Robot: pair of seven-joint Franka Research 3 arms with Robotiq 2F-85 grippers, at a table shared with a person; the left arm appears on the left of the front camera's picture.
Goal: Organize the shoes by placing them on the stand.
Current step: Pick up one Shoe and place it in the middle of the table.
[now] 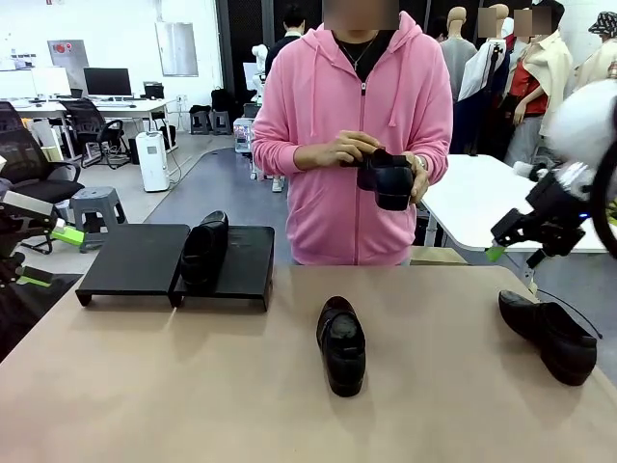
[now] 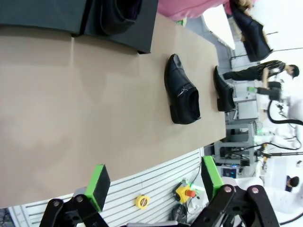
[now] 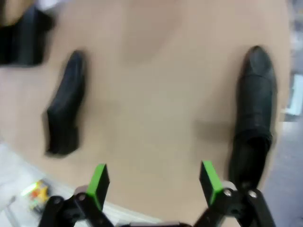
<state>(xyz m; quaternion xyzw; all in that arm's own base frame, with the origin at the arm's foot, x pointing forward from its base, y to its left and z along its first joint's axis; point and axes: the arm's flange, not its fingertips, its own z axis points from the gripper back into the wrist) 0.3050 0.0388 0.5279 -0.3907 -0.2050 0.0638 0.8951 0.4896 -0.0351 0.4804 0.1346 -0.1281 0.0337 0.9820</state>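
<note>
Shoes (image 2: 182,90) lie beyond the left gripper (image 2: 155,179) and right gripper (image 3: 154,182), both spread wide and empty. The right shoe (image 3: 253,109) points its toe away from the right gripper. The middle shoe (image 1: 341,345) lies near-to-far on the tabletop (image 1: 145,386), and a third shoe (image 1: 205,246) lies likewise on the stand (image 1: 125,256).

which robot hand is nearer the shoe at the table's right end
Right. The right hand moves high above the table on that shoe's side; the left hand is across the table, by its left edge.

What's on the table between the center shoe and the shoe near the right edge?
Nothing: bare tan tabletop between center shoe and right-edge shoe, seen in front view.
</note>
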